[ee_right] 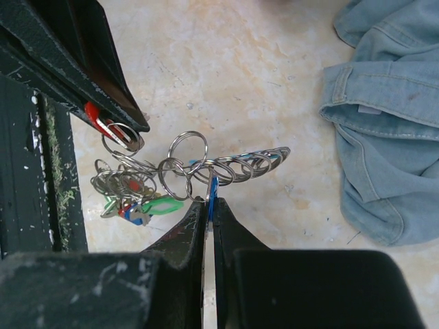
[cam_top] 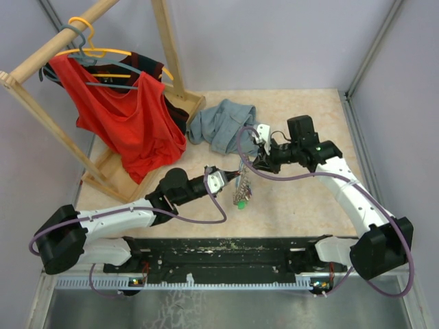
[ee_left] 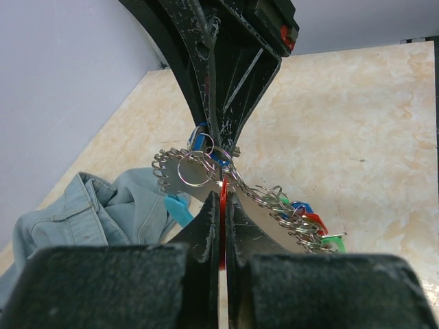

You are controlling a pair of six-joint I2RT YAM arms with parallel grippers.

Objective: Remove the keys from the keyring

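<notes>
The keyring's silvery chain of rings (ee_right: 226, 164) hangs stretched between my two grippers above the table. My left gripper (ee_left: 221, 195) is shut on a red key head (ee_left: 222, 205), which the right wrist view shows as a red key (ee_right: 92, 112) at the tip of the left fingers (ee_right: 75, 62). My right gripper (ee_right: 208, 202) is shut on a blue key head (ee_right: 213, 190). A light blue part of the keyring (ee_left: 180, 209) shows behind the chain. More keys (ee_right: 137, 205), green, red and blue, dangle in a bunch (cam_top: 241, 194) below both grippers (cam_top: 232, 179) (cam_top: 255, 162).
A crumpled grey-blue denim garment (cam_top: 223, 125) lies just behind the grippers. A wooden clothes rack (cam_top: 103, 171) with a red shirt (cam_top: 130, 123) and hangers stands at the back left. Walls close in on the right and at the back.
</notes>
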